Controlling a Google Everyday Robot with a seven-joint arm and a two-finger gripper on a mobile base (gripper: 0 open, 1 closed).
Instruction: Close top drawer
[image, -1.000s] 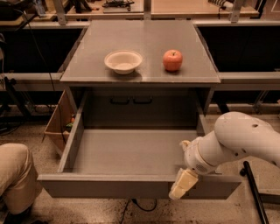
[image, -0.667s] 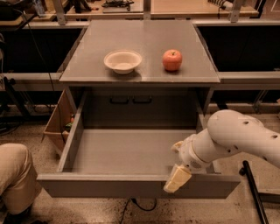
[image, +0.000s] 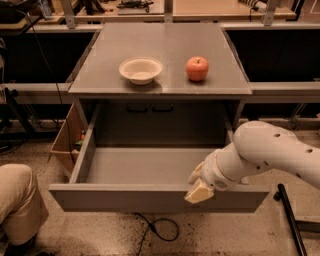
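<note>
The top drawer (image: 125, 197) is a wide grey drawer pulled far out of the cabinet, its long shallow tray empty and its plain front panel nearest the camera. My gripper (image: 199, 192) comes in from the right on a white arm (image: 270, 150). Its cream-coloured fingertips rest at the top edge of the drawer's front panel, right of the middle.
A white bowl (image: 141, 69) and a red apple (image: 197, 68) sit on the grey cabinet top (image: 165, 45). A cardboard box (image: 64, 140) stands left of the cabinet. A person's knee (image: 17, 200) is at the lower left. A cable (image: 160, 230) lies on the floor.
The gripper and arm have moved a little to the left along the drawer's front edge. The drawer has moved a little way back into the cabinet.
</note>
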